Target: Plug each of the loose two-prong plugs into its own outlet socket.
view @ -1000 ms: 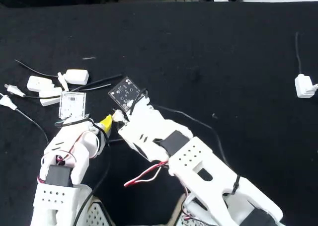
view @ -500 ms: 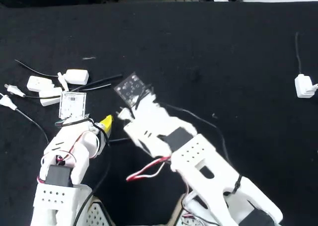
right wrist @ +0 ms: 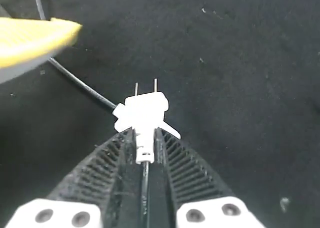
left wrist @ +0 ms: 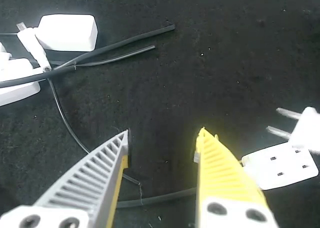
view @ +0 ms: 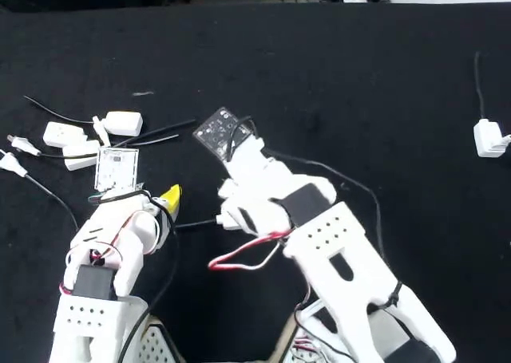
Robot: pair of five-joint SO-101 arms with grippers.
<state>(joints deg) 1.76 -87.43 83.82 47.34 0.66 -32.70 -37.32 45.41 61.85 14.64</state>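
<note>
Plug (right wrist: 142, 112) in right tool (right wrist: 143, 134), over black tabletop (view: 359, 76).

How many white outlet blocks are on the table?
5 white blocks: one, another and a third clustered at left, one between the tools, one alone at the right edge; arms may hide more.

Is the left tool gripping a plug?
No, the left tool hangs over the table with its jaws wide apart, gripping nothing.
</note>
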